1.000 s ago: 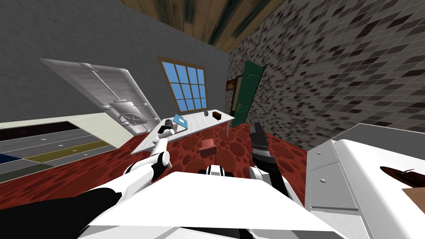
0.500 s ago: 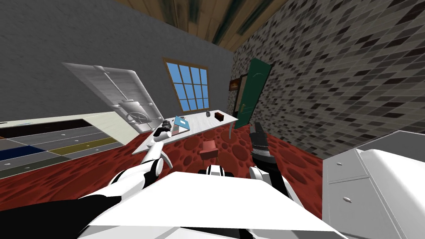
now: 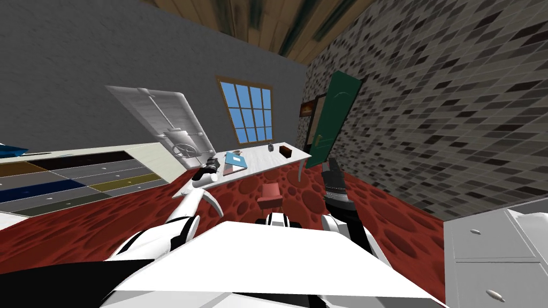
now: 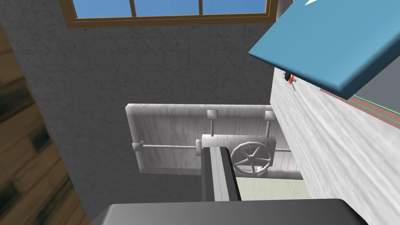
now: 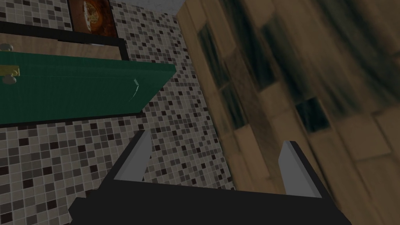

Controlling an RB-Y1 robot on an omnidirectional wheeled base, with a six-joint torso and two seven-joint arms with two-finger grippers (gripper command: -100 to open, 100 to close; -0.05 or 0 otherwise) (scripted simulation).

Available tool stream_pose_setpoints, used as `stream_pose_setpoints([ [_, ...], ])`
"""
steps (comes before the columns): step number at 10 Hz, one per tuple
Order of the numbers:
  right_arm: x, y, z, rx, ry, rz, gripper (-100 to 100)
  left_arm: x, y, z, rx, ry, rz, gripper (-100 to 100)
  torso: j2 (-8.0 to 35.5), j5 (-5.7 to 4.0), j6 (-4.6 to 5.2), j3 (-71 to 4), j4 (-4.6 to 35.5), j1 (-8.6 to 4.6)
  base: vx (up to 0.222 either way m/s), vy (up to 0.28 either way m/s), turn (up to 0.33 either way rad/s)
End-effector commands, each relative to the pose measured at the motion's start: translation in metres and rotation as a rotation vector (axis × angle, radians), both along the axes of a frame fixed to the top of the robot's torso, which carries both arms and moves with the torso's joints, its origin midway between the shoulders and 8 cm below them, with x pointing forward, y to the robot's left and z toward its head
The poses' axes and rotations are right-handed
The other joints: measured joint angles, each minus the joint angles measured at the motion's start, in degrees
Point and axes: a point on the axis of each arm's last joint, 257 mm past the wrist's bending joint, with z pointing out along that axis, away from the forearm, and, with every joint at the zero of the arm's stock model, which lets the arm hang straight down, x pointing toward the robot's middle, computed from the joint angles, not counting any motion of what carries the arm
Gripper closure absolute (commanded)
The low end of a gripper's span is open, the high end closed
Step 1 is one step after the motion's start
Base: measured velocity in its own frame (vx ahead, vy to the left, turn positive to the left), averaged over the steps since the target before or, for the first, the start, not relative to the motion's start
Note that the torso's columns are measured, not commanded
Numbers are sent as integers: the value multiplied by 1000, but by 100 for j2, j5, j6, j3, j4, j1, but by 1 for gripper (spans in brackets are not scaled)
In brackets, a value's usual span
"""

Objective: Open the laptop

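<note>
Left arm stretched out to the laptop (image 3: 234,159) on the bench (image 3: 269,154).
Left end effector (image 4: 215,150) blades together beside the blue lid; right end effector (image 5: 215,145) raised, blades apart.

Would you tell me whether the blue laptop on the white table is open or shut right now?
Partly open: the blue laptop lid stands tilted up off its grey base, with a gap showing between them.

This is a room in a house. It has a window (image 3: 250,113), a green door (image 3: 337,117), a red floor (image 3: 80,230), a long white counter (image 3: 263,155), a little red chair (image 3: 269,192) and drawers (image 3: 80,183).
</note>
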Motion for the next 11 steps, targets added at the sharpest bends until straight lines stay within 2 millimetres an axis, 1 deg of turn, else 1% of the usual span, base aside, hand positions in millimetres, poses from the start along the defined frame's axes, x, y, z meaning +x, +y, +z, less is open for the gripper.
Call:
stream_pose_setpoints([
  [1,0,0,0,0,0,0,0,-6,-12,-2,-38,-22,-51,100,16,-1,2,10,5,-2,79,-36,163],
  [2,0,0,0,0,0,0,0,-13,-8,-15,-64,-10,-47,100,6,-4,-7,6,4,-9,96,-37,111],
  [3,0,0,0,0,0,0,0,-14,-20,-8,-72,-30,-91,100,0,-3,0,1,1,-6,120,-25,167],
  [4,0,0,0,0,0,0,0,-13,-7,6,-61,-19,-69,-100,-8,-1,-3,-4,-1,1,64,-36,62],
  [5,0,0,0,0,0,0,0,-13,-5,12,-61,-19,-70,-100,11,-2,3,5,4,-2,-3,-37,-24],
  [7,0,0,0,0,0,0,0,-12,3,34,-61,-19,-73,-100,28,-2,-3,19,10,-3,-8,-41,6],
  [8,0,0,0,0,0,0,0,-12,5,39,-61,-19,-74,-100,16,-2,-3,12,6,-3,-6,-41,16],
  [9,0,0,0,0,0,0,0,-12,2,35,-59,-18,-73,-100,5,-1,-2,4,3,0,-4,-17,4],
  [10,0,0,0,0,0,0,0,-11,3,36,-61,-18,-73,0,-1,2,-1,1,0,7,0,0,0],
  [11,0,0,0,0,0,0,0,-12,3,36,-61,-18,-73,0,-1,2,-2,0,1,8,0,0,0],
])
